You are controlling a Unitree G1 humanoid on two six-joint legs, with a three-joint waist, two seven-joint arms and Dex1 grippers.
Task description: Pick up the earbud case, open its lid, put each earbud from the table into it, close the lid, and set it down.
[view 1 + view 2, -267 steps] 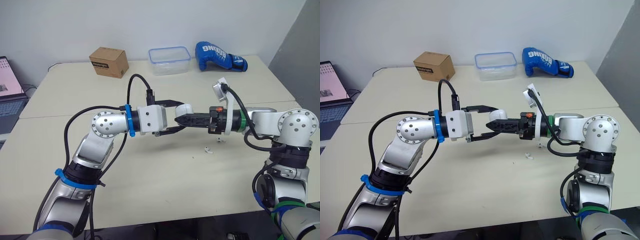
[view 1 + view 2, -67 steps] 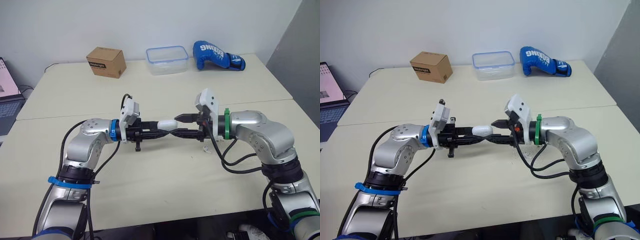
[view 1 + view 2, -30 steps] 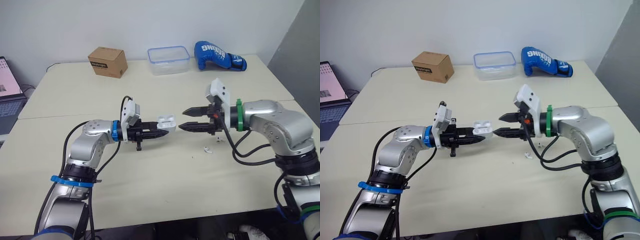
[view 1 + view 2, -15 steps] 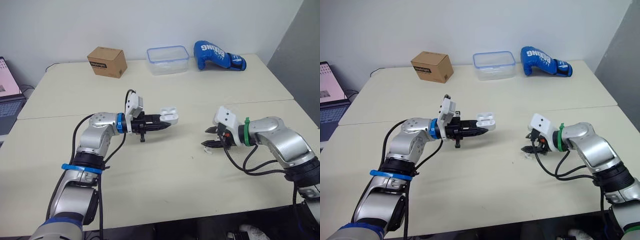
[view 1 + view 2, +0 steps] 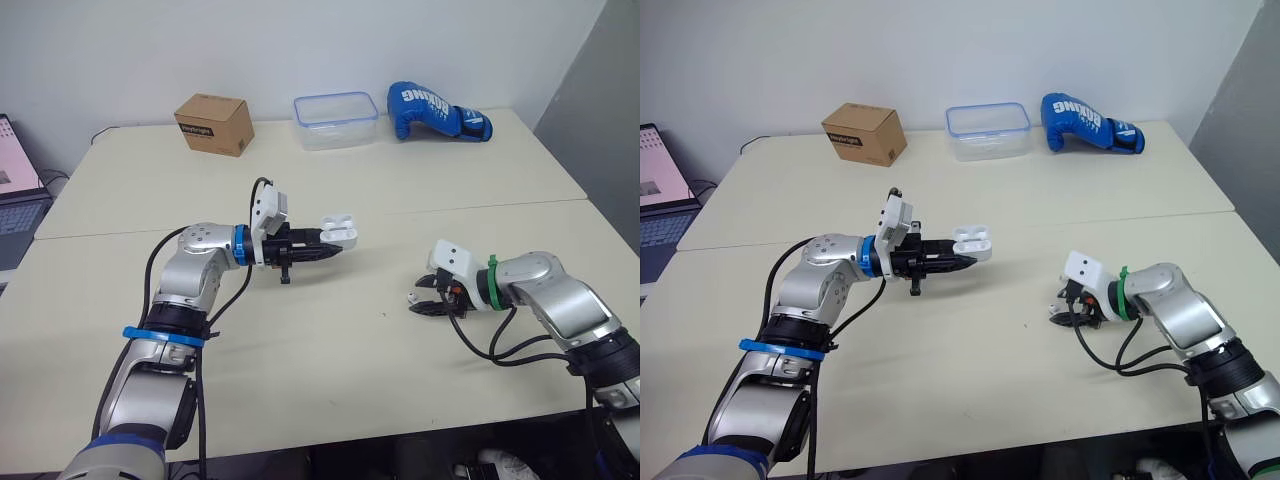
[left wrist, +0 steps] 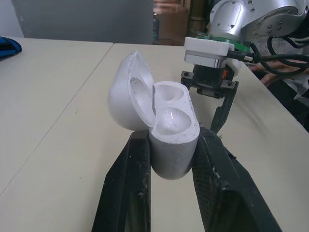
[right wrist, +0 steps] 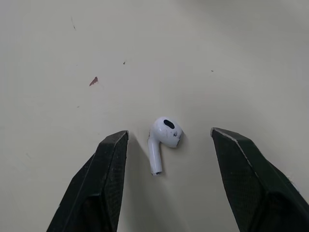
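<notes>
1. The step in hand looks like the first pickup. The earbud (image 7: 163, 137) lies flat on the table (image 5: 300, 340), at about 4 o'clock from the earbud case (image 5: 338, 232) and well apart from it.
2. The right jaws are open and low over the table. They straddle the earbud, one finger on each side, and neither touches it. The earbud sits slightly nearer one finger, so centre the wrist first, or the nearer finger may push it sideways.
3. The stem points back toward the wrist and the rounded head points away. I would close across the head rather than the thin stem. That leaves the stem free to go into its socket.
4. Lower until the tips almost graze the table, then close slowly. The earbud is small, smooth and curved, so a fast or high pinch would likely make it squirt out or roll.
5. Lift straight up before travelling toward 10 o'clock, so the earbud is not dragged across the table.
6. The left jaws are clamped on the lower body of the case, holding it in the air above the table. The lid (image 6: 126, 92) is swung open and both sockets appear empty. This arm should hold steady with the sockets facing up.
7. Approach the case from the side away from the lid, so the right fingers cannot knock it shut.
</notes>
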